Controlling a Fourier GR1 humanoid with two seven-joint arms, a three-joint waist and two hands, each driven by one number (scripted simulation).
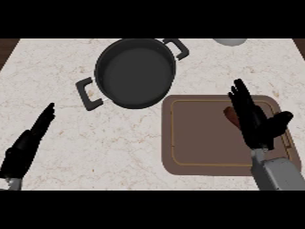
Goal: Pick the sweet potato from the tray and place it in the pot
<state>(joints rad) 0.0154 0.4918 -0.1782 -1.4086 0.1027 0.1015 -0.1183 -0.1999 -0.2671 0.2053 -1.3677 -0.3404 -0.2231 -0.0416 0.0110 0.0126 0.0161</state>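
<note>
A brown tray [201,134] lies on the counter at the right. My right hand [252,117] hovers over the tray's right side, fingers straight and thumb spread, open. A reddish-brown sweet potato [231,117] peeks out along the left edge of that hand; most of it is hidden. A black two-handled pot [135,72], with nothing inside, stands up and to the left of the tray. My left hand [27,145] rests open at the lower left, fingers pointing up.
A pale round object [230,41] shows at the counter's far edge, upper right. The marble counter [88,134] spreads between my left hand and the tray. Dark wood borders the counter at both upper corners.
</note>
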